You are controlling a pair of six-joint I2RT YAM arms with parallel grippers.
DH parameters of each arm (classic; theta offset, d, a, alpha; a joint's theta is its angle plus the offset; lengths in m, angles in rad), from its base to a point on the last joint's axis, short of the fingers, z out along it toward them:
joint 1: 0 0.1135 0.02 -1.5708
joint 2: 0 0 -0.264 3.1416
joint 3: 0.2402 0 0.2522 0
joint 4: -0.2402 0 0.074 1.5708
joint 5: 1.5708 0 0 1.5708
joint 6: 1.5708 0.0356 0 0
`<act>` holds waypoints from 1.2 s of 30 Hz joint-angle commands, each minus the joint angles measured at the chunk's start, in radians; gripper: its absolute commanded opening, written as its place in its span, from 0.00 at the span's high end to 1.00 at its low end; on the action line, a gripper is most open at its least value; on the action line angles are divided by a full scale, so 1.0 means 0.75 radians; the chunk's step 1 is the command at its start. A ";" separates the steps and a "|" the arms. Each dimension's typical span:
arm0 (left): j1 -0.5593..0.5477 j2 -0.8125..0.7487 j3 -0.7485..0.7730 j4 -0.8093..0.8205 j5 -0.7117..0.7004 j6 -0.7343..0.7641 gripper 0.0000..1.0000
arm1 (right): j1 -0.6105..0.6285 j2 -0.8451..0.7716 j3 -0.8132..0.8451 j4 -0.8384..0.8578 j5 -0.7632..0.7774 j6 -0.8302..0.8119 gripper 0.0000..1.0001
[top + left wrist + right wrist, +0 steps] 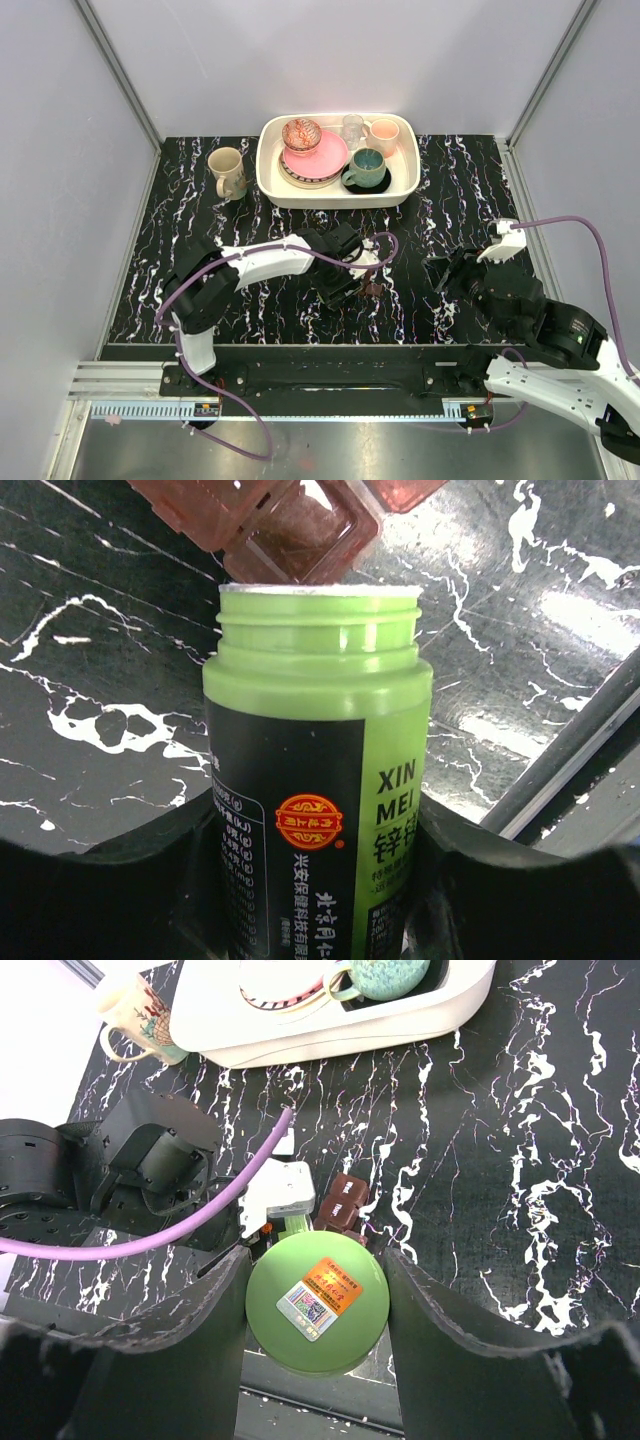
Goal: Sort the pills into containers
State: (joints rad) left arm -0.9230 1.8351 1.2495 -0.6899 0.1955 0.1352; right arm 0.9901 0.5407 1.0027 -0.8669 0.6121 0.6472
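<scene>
My left gripper (345,278) (320,875) is shut on an uncapped green pill bottle (318,740) with a black label. The bottle's open mouth is tipped toward the dark-brown pill case (290,530), whose lids stand open. The case lies at table centre (372,290) and also shows in the right wrist view (343,1200). My right gripper (448,272) (317,1305) is shut on the bottle's round green cap (317,1298), held above the table right of the case. I see no loose pills.
A white tray (268,180) (330,1045) holding a pink plate, a bowl and mugs stands at the back centre. A beige mug (227,172) (135,1015) stands left of it. Grey walls enclose the black marbled table.
</scene>
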 commanded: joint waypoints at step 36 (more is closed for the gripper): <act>-0.009 0.069 0.193 -0.201 -0.097 0.096 1.00 | 0.003 -0.030 -0.022 0.000 0.043 0.049 1.00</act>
State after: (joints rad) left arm -0.9237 1.8843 1.3384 -0.8299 0.1471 0.1898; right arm 0.9901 0.5236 0.9867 -0.8696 0.6128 0.6712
